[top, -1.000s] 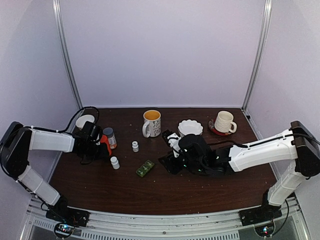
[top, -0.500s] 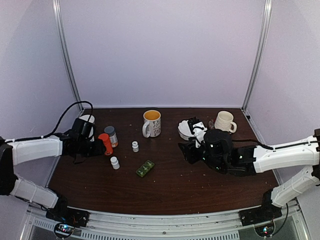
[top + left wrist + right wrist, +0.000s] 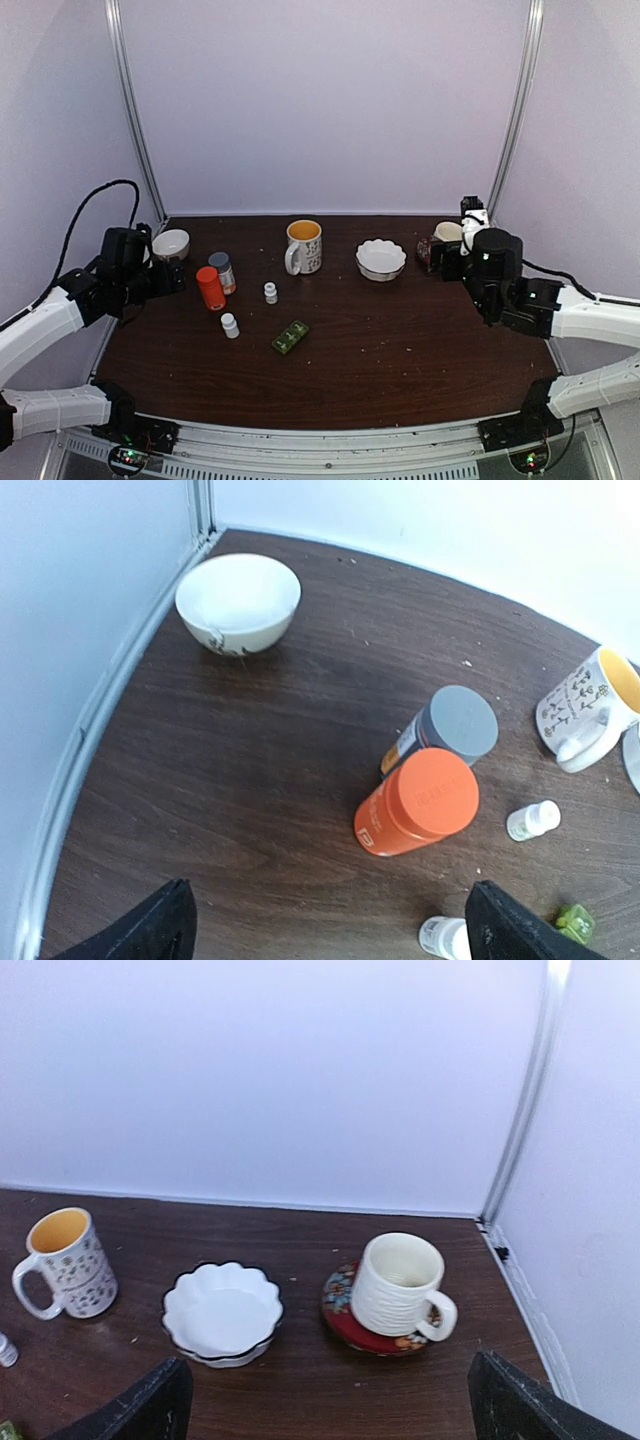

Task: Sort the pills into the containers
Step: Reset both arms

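Note:
The dark-green pill box [image 3: 291, 336] lies flat in the middle of the table, and a corner of it [image 3: 575, 918] shows in the left wrist view. No loose pills show. An orange bottle [image 3: 211, 288] [image 3: 418, 802] stands beside a grey-capped bottle [image 3: 221, 272] [image 3: 450, 730]. Two small white bottles [image 3: 270, 292] [image 3: 230, 325] stand between them and the box. My left gripper [image 3: 168, 279] [image 3: 335, 925] is open and empty, left of the orange bottle. At the far right, my right gripper [image 3: 448, 260] [image 3: 325, 1405] is open and empty, far from the box.
A yellow-lined mug [image 3: 303, 246] [image 3: 62, 1260] stands at the back centre beside a white scalloped bowl [image 3: 381, 258] [image 3: 222, 1312]. A ribbed white mug [image 3: 398, 1285] sits on a red saucer [image 3: 345, 1300] in front of my right gripper. A white bowl [image 3: 171, 243] [image 3: 238, 602] is in the back left corner.
Both arms have drawn back toward the side walls and both grippers have opened wide. The left gripper has left the orange bottle standing. The right gripper moved away from the pill box.

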You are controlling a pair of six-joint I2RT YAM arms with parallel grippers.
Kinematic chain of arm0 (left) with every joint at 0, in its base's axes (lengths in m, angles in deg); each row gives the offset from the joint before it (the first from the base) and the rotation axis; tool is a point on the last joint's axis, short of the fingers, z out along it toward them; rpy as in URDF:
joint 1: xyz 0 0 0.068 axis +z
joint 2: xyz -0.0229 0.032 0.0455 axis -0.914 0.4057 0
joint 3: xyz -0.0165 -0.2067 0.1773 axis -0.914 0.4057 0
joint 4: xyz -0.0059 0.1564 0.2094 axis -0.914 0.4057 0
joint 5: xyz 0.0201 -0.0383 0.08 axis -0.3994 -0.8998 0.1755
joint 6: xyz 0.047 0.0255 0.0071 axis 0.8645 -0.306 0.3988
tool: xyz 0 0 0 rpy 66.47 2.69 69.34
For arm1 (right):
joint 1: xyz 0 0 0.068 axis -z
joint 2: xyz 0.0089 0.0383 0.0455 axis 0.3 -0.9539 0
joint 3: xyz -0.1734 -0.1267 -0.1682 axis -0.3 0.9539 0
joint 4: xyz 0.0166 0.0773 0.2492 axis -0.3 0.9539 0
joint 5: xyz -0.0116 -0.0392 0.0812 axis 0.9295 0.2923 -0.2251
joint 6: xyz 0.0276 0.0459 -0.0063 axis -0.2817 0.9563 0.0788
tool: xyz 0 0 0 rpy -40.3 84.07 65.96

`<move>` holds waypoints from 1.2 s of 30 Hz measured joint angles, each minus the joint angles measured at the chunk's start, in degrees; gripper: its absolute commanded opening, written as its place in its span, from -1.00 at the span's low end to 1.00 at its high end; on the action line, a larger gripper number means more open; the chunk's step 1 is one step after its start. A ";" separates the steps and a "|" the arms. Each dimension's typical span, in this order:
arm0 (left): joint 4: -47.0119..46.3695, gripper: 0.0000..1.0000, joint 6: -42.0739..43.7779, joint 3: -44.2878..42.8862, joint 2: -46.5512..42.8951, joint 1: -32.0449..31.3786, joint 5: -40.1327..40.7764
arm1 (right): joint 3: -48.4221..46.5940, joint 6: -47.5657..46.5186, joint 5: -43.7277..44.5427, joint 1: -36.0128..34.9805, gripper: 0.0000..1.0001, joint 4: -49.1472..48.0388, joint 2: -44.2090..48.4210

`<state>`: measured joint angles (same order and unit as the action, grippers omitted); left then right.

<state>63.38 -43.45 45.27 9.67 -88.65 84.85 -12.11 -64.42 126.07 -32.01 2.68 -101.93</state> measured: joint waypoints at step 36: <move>-52.00 0.95 34.05 22.75 10.01 18.47 13.14 | 28.04 -8.83 -20.50 42.95 0.94 -55.45 -15.52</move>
<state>11.39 -9.40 68.02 19.68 -70.18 97.98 15.94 -73.25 105.57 10.94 -52.78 -117.45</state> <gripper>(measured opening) 0.976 0.984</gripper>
